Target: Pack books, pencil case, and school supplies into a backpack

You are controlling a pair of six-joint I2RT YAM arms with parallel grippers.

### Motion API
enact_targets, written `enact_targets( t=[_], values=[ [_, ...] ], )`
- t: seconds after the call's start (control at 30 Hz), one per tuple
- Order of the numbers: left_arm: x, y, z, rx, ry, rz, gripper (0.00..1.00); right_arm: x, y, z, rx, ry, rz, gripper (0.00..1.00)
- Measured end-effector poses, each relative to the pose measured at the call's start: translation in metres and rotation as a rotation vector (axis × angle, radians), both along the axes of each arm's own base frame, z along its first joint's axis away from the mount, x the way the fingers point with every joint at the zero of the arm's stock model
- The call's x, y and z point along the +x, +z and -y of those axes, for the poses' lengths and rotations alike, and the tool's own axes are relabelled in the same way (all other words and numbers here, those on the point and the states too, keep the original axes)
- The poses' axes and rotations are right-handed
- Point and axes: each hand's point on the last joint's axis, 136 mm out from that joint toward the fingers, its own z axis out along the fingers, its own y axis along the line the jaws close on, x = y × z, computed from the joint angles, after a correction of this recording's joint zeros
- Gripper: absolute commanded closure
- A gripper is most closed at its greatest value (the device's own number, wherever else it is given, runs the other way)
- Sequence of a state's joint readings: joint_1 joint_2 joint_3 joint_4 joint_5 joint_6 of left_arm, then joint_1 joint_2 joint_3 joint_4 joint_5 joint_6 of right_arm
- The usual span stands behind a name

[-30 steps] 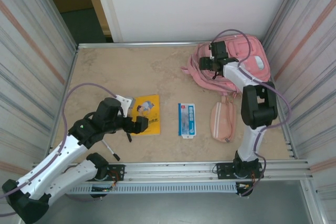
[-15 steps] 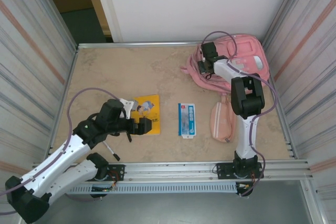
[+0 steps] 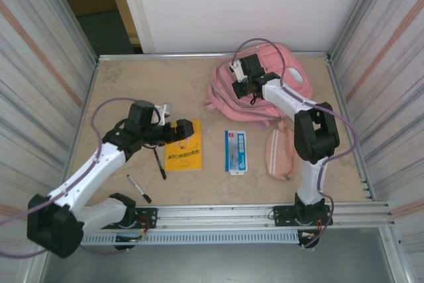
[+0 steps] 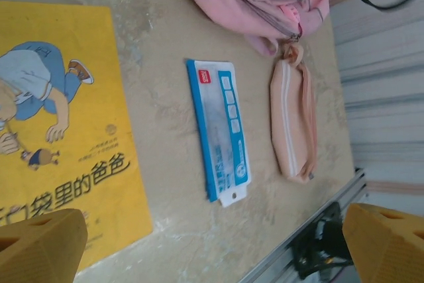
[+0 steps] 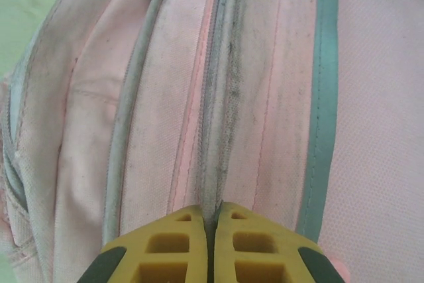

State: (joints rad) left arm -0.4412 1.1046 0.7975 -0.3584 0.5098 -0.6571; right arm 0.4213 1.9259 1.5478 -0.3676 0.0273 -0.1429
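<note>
Two arms and nothing packed yet, judging by what's lying loose on the bench. My right jaws are clenched tight on the backpack at 1 o'clock, pinched right on a zip line between two seams. I can't tell from my wrist view whether there's a zip pull in there or just fabric. My left jaws are released, spread wide and hovering over the book at 8 o'clock.

I reckon the step in hand is dragging that bag left, towards the middle of the bench. Tip to self for when I unzip it: pull along the zip track, low and steady. If I tug up or sideways, the whole bag will probably slide instead of unzipping. Pinning it with the left arm might help.

On containers, every backpack zip I can see looks closed, and I can't see inside. The pencil case at 4 o'clock is zipped shut too, contents unknown.

The blue-and-white packet sits around 6 o'clock, between the book and the pencil case. One pen lies along the book's left edge, and the other pen is out at 7 o'clock.
</note>
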Motion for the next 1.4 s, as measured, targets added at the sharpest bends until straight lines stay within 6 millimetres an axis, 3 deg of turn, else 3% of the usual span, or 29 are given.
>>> enact_targets(
  t=[0.2, 0.37, 0.63, 0.83, 0.9, 1.0, 1.2, 1.23, 1.3, 1.4],
  values=[
    [0.027, -0.013, 0.015, -0.020, 0.022, -0.041, 0.03, -0.019, 0.039, -0.020, 0.127, 0.066, 0.020, 1.00],
    [0.057, -0.021, 0.023, -0.053, 0.071, -0.064, 0.05, -0.034, 0.048, -0.036, 0.243, 0.096, -0.029, 1.00],
    [0.098, -0.039, 0.008, -0.062, 0.178, -0.118, 0.20, -0.068, 0.053, -0.045, 0.347, 0.152, -0.110, 1.00],
    [0.111, -0.040, 0.011, -0.055, 0.186, -0.117, 0.44, -0.080, 0.066, -0.049, 0.379, 0.190, -0.110, 1.00],
    [0.112, -0.045, 0.012, -0.048, 0.190, -0.128, 0.62, -0.080, 0.067, -0.049, 0.380, 0.190, -0.110, 1.00],
    [0.111, -0.049, 0.012, -0.037, 0.191, -0.140, 0.82, -0.080, 0.067, -0.048, 0.381, 0.190, -0.112, 1.00],
    [0.109, -0.044, 0.015, -0.042, 0.175, -0.121, 0.98, -0.078, 0.065, -0.047, 0.382, 0.186, -0.116, 1.00],
    [0.108, -0.041, 0.015, -0.046, 0.170, -0.115, 1.00, -0.078, 0.063, -0.047, 0.381, 0.185, -0.120, 0.99],
    [0.107, -0.035, 0.017, -0.052, 0.166, -0.099, 1.00, -0.078, 0.059, -0.048, 0.383, 0.182, -0.134, 0.79],
    [0.102, -0.027, 0.021, -0.063, 0.150, -0.076, 1.00, -0.077, 0.056, -0.048, 0.396, 0.168, -0.149, 0.59]
  ],
)
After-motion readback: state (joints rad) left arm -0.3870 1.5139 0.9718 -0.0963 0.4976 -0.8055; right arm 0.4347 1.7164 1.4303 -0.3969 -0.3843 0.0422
